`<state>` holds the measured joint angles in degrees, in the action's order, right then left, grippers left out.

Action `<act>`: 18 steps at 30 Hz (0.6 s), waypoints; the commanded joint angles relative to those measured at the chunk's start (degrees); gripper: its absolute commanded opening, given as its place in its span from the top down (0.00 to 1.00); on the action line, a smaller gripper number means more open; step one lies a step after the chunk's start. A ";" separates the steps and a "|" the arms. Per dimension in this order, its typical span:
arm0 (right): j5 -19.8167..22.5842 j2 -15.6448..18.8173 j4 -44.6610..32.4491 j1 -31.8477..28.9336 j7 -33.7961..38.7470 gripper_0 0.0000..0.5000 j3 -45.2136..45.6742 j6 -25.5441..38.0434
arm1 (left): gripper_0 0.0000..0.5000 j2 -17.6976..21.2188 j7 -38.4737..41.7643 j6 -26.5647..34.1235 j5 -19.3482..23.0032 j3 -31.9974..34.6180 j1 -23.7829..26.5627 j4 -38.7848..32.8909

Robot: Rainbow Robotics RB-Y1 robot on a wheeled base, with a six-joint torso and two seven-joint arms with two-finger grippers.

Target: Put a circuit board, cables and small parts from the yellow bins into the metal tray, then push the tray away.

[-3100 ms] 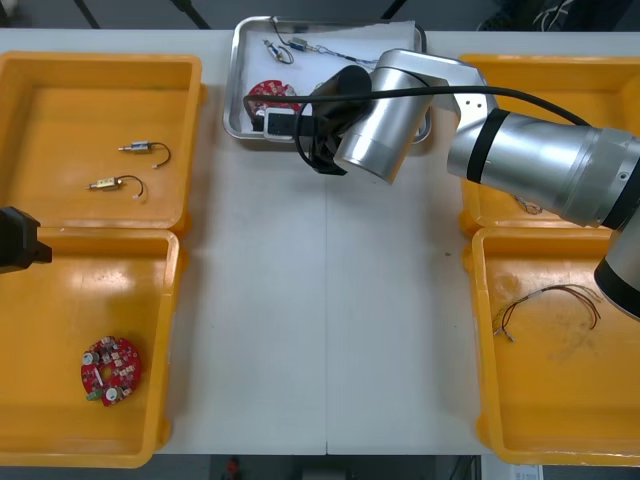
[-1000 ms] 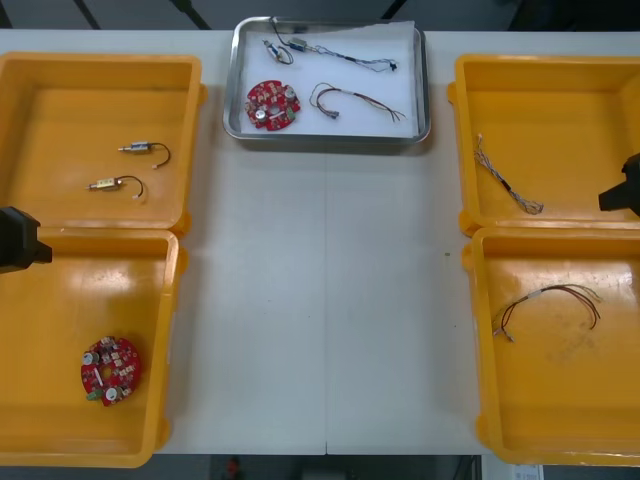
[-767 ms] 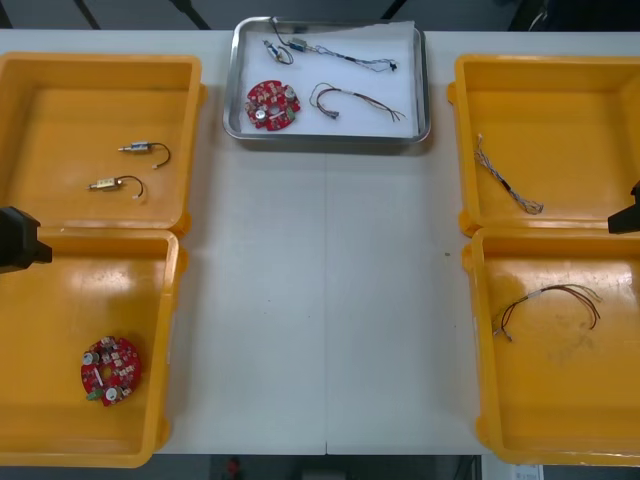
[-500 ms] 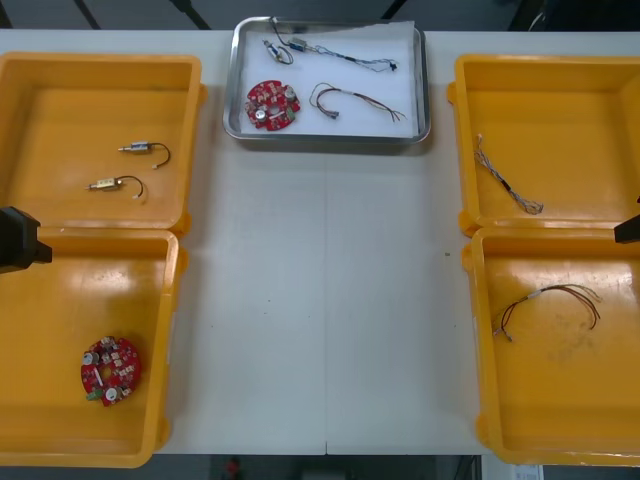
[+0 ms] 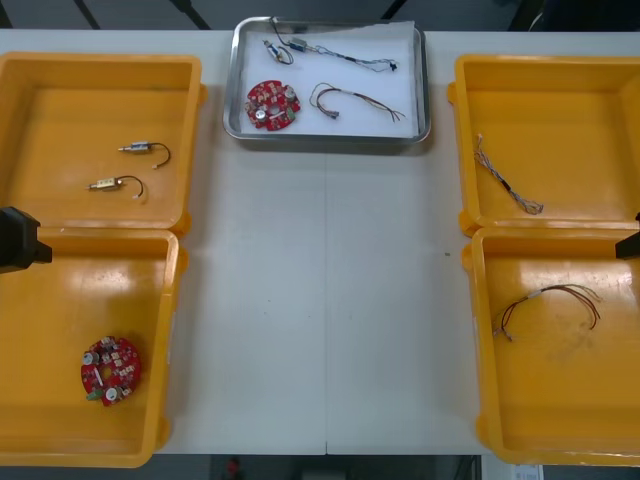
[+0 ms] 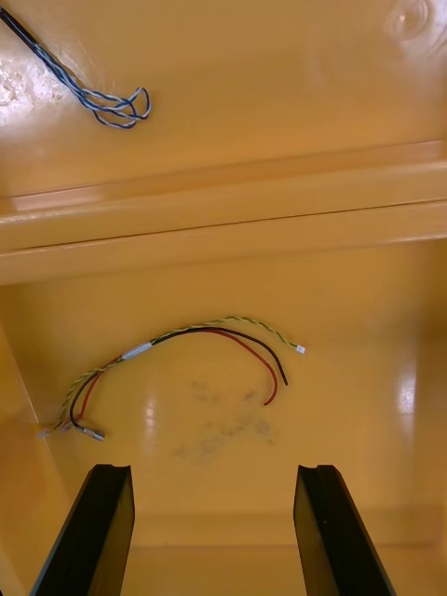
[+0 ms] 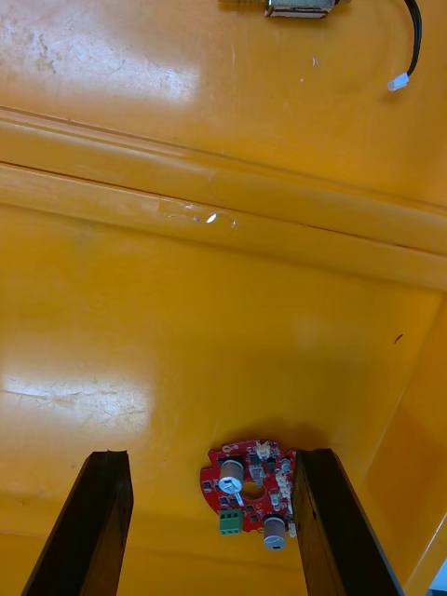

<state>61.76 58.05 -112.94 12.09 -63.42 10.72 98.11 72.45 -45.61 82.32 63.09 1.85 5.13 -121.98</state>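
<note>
The metal tray lies at the table's far middle, white inside. It holds a red circuit board, a red and yellow cable, a blue and white cable and a small metal part. My right gripper hangs open over the near right yellow bin, above a red and yellow cable; it peeks in at the front view's right edge. My left gripper is open over the near left bin, a second circuit board between its fingers' line.
The far left bin holds two small metal parts. A twisted blue and white cable lies in the far right bin. Bare table runs between the bins, in front of the tray.
My right arm has drawn back from the tray to the right edge, sliding a little nearer over the last second. The tray and the left arm have stayed put.
</note>
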 commanded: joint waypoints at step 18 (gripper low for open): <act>-0.59 -0.39 -0.44 -0.75 -0.92 0.00 -0.87 0.42 | 0.00 2.79 -3.52 -0.49 -0.25 -0.35 -0.47 -1.06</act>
<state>61.61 58.03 -112.94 12.08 -63.42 10.36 98.11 72.45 -45.61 82.32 63.09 1.85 5.13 -121.98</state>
